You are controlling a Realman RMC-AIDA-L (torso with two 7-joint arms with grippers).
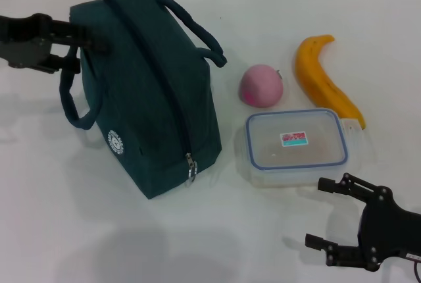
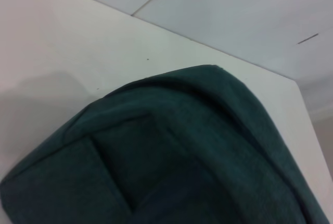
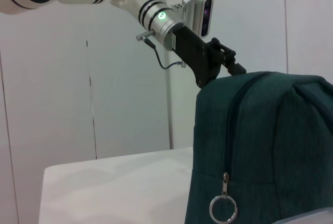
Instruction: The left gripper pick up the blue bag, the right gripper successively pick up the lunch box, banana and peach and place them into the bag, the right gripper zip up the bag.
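Note:
The blue bag (image 1: 151, 99) stands upright on the white table, zipped shut, its ring pull (image 1: 191, 168) hanging at the near end. My left gripper (image 1: 91, 56) is at the bag's far top corner, by one loop handle, fingers apart around the fabric edge. The left wrist view shows the bag (image 2: 171, 156) in its lower part. The right wrist view shows the bag (image 3: 265, 146), its ring pull (image 3: 223, 208) and the left gripper (image 3: 231, 65) on top of it. The lunch box (image 1: 296, 148), peach (image 1: 261, 85) and banana (image 1: 322, 79) lie right of the bag. My right gripper (image 1: 314, 212) hovers open just in front of the lunch box.
The white table (image 1: 79, 230) extends bare in front of the bag and to its left. A pale wall (image 3: 125, 104) stands behind the table's far edge.

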